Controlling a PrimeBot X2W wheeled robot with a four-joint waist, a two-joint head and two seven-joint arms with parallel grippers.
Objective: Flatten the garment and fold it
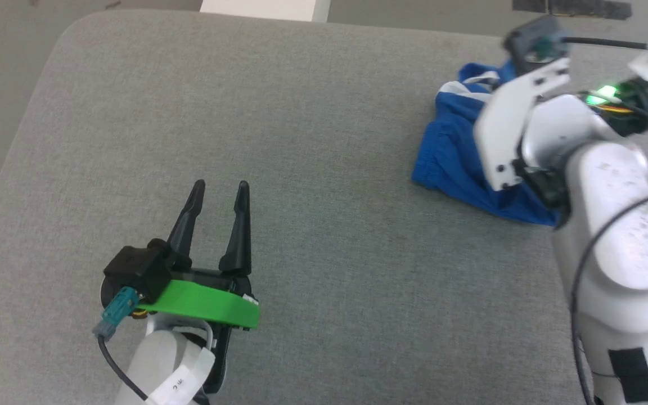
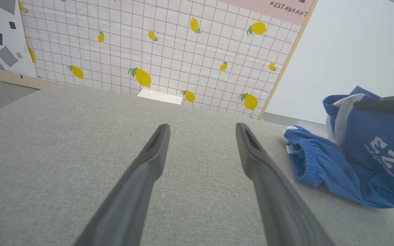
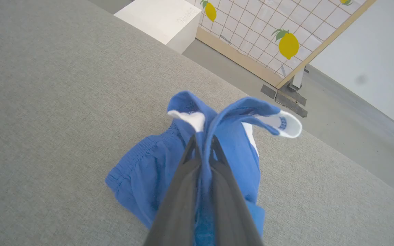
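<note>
The right gripper (image 3: 204, 143) is clamped on a lifted fold of the blue shorts (image 3: 139, 171), with the fabric pinched between its two dark fingers. The rest of the shorts lies bunched at the far right of the grey fabric-covered surface (image 1: 301, 112). Beyond the surface are a grid panel printed with lemons (image 2: 169, 51) and a white box (image 3: 156, 17). The left gripper (image 1: 221, 184) is spread wide and holds nothing, raised over the near left area, well apart from the shorts. The right forearm (image 1: 611, 225) reaches across the shorts. The left wrist view shows white numerals on the shorts. The right wrist view shows a white flap (image 3: 286, 124) curling off the lifted fold.
</note>
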